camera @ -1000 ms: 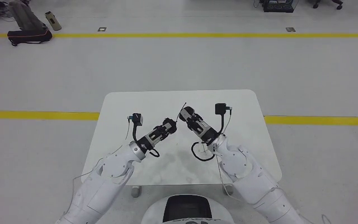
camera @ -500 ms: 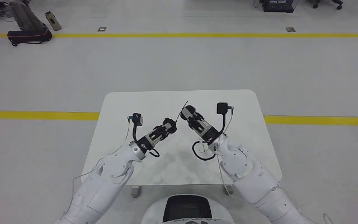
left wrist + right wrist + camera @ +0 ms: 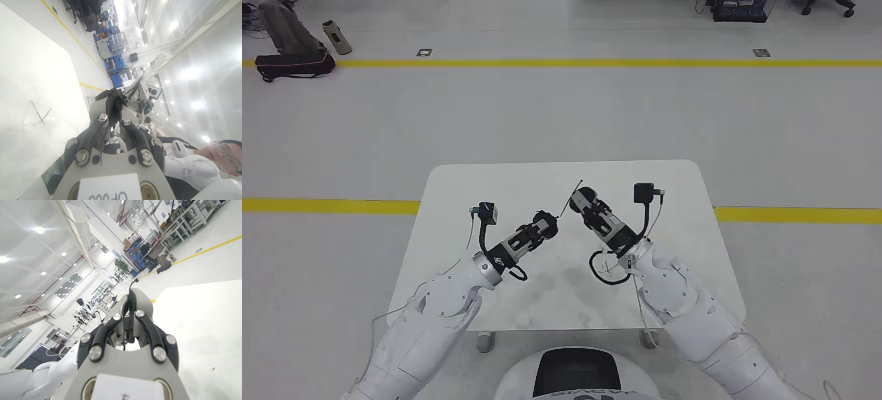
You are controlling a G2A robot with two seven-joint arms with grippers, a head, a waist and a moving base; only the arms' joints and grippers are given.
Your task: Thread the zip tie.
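The right gripper [image 3: 130, 293] is clamped on the zip tie [image 3: 135, 280], whose thin black end pokes out past the fingertips toward the upper middle of the right wrist view. From above, that gripper sits near the table's centre, and the tie shows as a fine dark line slanting up and right. The left gripper [image 3: 545, 223] is just beside it, to the lower left, with a small gap between the tips. Its fingers [image 3: 95, 109] are drawn together and a thin dark strand runs between them, though I can't tell what it is. Both hang over the white table [image 3: 672, 185]. On the table, at the left of the left wrist view, lies a clear packet [image 3: 40, 111] with thin dark strips.
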